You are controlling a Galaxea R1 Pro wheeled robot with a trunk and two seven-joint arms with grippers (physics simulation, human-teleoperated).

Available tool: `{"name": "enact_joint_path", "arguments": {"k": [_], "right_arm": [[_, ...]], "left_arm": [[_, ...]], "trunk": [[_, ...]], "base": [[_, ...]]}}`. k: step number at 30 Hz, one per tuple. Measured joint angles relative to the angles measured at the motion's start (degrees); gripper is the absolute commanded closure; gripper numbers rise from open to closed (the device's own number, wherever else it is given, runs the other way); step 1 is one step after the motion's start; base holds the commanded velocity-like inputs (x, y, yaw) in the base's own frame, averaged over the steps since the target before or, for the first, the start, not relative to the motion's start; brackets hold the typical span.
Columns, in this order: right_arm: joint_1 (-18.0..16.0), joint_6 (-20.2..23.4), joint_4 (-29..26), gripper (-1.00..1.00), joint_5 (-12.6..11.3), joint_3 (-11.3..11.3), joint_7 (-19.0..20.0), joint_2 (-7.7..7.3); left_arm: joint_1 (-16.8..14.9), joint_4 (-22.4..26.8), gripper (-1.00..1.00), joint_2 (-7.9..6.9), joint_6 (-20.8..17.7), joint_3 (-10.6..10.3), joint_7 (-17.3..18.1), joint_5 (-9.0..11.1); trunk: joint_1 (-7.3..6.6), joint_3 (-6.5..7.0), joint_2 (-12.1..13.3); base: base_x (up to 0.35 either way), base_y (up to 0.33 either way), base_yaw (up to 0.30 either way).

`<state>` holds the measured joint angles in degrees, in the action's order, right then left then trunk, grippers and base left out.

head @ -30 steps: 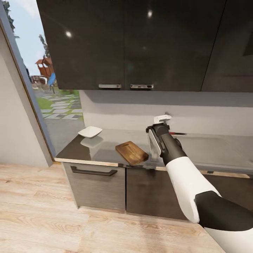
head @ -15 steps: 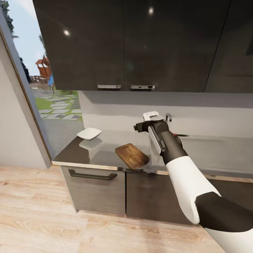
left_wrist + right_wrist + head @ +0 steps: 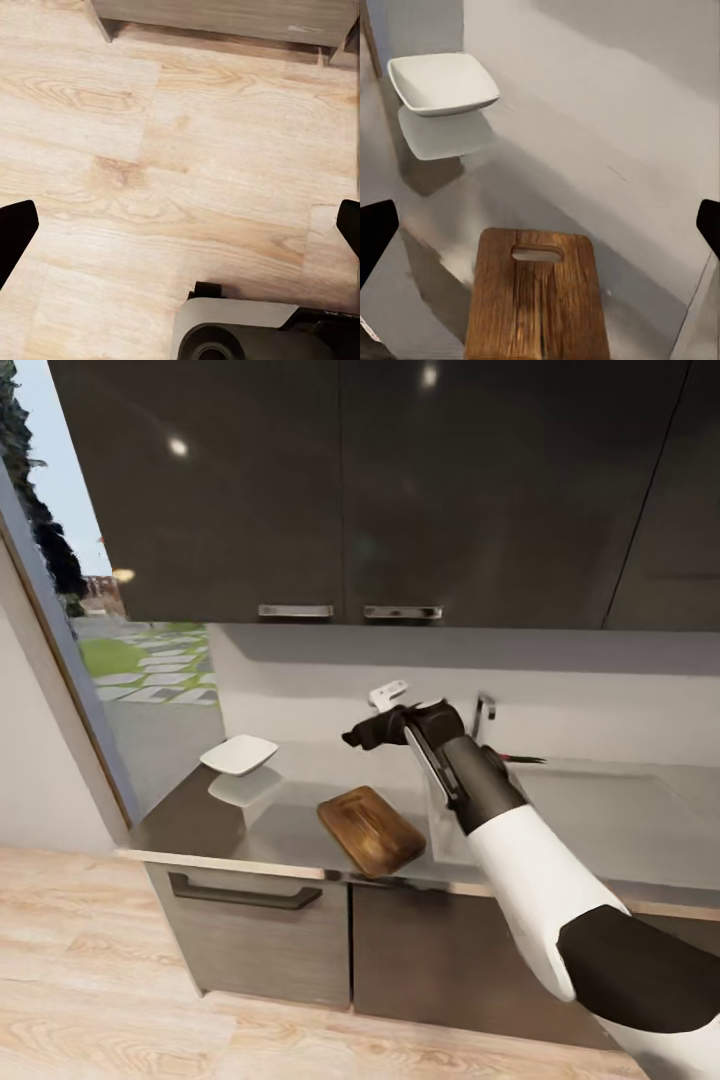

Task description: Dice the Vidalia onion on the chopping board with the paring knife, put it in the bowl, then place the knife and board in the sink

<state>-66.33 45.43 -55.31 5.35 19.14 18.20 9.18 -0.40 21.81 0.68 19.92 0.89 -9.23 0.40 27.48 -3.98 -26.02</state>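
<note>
Countertop (image 3: 290, 822) with chopping board (image 3: 370, 830), bowl (image 3: 238, 754)

The glossy grey reflective countertop (image 3: 290, 815) lies bare between the shallow white squarish bowl (image 3: 238, 754) near its left end and the dark brown wood-grain chopping board (image 3: 370, 830) at its front edge, so a gripper could pass there. Behind the board, bare slab runs to the pale grey back wall (image 3: 300, 680). The dark glossy upper cabinets (image 3: 340, 490) close the room overhead. The right gripper (image 3: 365, 732), fingers spread wide, hovers above the board, with the chrome angular faucet (image 3: 484, 712) standing just behind its black-and-white arm (image 3: 520, 860).
</note>
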Motion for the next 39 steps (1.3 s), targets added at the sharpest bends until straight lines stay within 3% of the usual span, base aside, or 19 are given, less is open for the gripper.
{"name": "enact_joint_path", "arguments": {"k": [2, 4, 8, 16, 33, 39], "right_arm": [[0.01, 0.03, 0.00, -1.00, 0.65, 1.93, 3.59, -0.76], [0.02, -0.05, -0.04, -1.00, 2.15, 4.24, 10.32, -1.55], [0.02, -0.05, -0.07, -1.00, 4.23, 4.87, 13.41, -1.86], [0.03, -0.05, -0.06, -1.00, 5.06, 5.07, 14.26, -3.85], [0.03, -0.05, -0.01, -1.00, 4.96, 5.33, 14.34, -3.90], [0.02, -0.04, 0.02, -1.00, 4.94, 5.39, 14.35, -3.83]], "left_arm": [[0.00, 0.00, -1.00, 0.00, -0.01, 0.00, -0.03, 0.00], [0.00, 0.00, -1.00, -0.03, 0.01, 0.00, -0.13, 0.00], [0.00, 0.00, -1.00, -0.08, 0.02, 0.00, -0.15, 0.00], [0.00, 0.01, -1.00, -0.07, 0.03, 0.00, -0.18, 0.00], [0.00, 0.08, -1.00, -0.02, 0.03, 0.00, -0.26, 0.00], [0.00, 0.09, -1.00, -0.01, 0.02, 0.06, -0.30, 0.00]], "trunk": [[0.00, 0.00, 0.00], [0.01, 0.00, 0.01], [0.01, 0.00, 0.00], [0.03, -0.10, 0.01], [0.03, -1.11, 0.01], [0.03, -1.50, 0.00]], "base": [[0.230, -0.246, 0.000], [0.198, -0.271, 0.000], [0.180, -0.230, 0.000], [0.054, -0.064, 0.102], [0.001, -0.044, 0.228], [0.000, -0.244, 0.222]]}}
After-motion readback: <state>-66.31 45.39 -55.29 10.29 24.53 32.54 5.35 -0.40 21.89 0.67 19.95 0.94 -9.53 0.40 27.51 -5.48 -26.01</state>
